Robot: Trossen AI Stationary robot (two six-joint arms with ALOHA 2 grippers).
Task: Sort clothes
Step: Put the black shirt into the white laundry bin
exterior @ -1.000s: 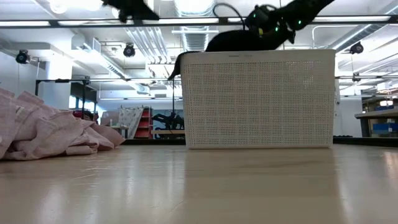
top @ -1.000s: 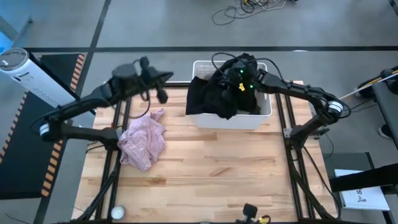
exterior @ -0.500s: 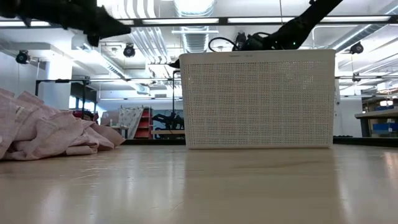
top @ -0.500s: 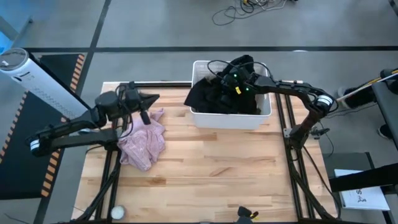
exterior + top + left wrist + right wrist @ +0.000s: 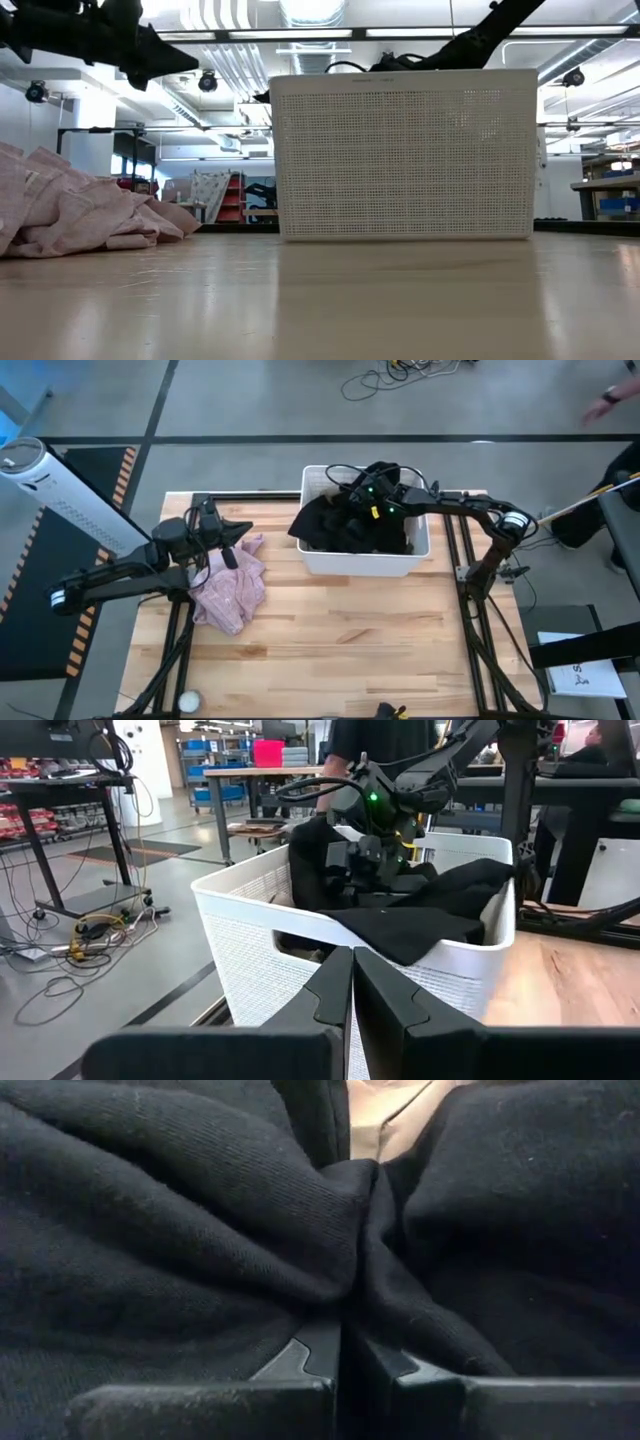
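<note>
A: Entry. Black garment (image 5: 345, 525) heaped in the white basket (image 5: 360, 563) at the far side of the counter (image 5: 350, 640), one fold draped over the basket's left rim. Pink garment (image 5: 230, 588) lies crumpled on the counter's left, well apart from the basket

B: Right end effector (image 5: 372, 508) status?

A: Down in the black pile, fingers pinched together on a ridge of black fabric. Left end effector (image 5: 232, 532) is also pressed together, empty, hovering at the far edge of the pink garment

B: Handling judgement?

A: Soft, light, limp cloth. It will sag and trail once lifted, and the draped fold may catch on the rim. A gathered ridge, as gripped now, looks the best purchase; a flat panel would likely slip out

B: What do the views add to each other?

A: Right wrist view shows the bunched black cloth (image 5: 200, 1210) at the fingertips and a pale beige scrap (image 5: 385, 1115) beyond it. Left wrist view shows the black fold (image 5: 430, 915) overhanging the basket wall (image 5: 250, 935). Low view hides the basket's contents but shows the pink heap (image 5: 80, 210) resting flat
</note>
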